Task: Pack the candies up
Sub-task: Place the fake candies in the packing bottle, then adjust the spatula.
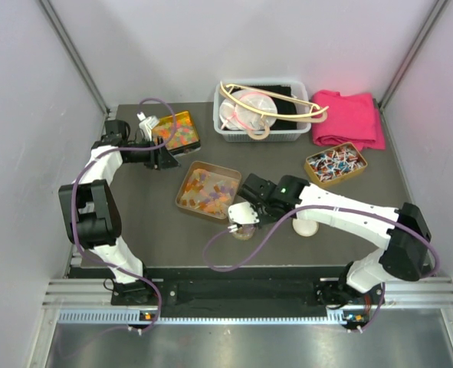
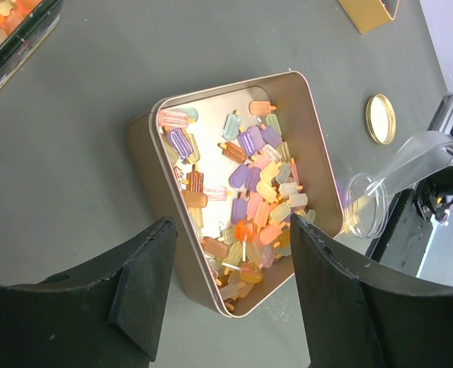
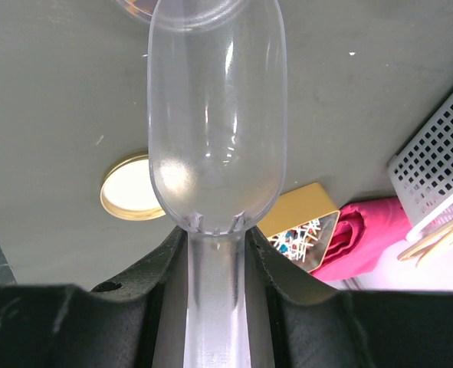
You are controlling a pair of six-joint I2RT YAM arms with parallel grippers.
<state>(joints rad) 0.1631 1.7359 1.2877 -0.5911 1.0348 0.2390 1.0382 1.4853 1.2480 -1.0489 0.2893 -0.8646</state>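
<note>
Dozens of candies [image 2: 249, 192] are heaped in a gold tin [image 2: 138, 149], which lies just ahead of and below the left gripper [image 2: 232, 245]. Its jaws are spread wide and nothing is held between them. A clear scoop [image 3: 215, 115] is clamped by its handle in the right gripper [image 3: 217, 245], and the bowl is seen to be empty. Just beyond the scoop's tip stands a small clear jar [image 2: 364, 207], and its gold lid [image 3: 132, 188] has been set down near that hand, off the jar.

Several failures can be expected from here. Neither tin nor jar is steadied, so the tin may be shoved along the table when the scoop is driven into the heap. The light jar may be tipped by a slight knock from the bowl. The jar's mouth appears barely wider than the scoop, so pieces may be spilled past the rim if the pour is rushed. The smooth handle may also be twisted in the pinch once loaded.
</note>
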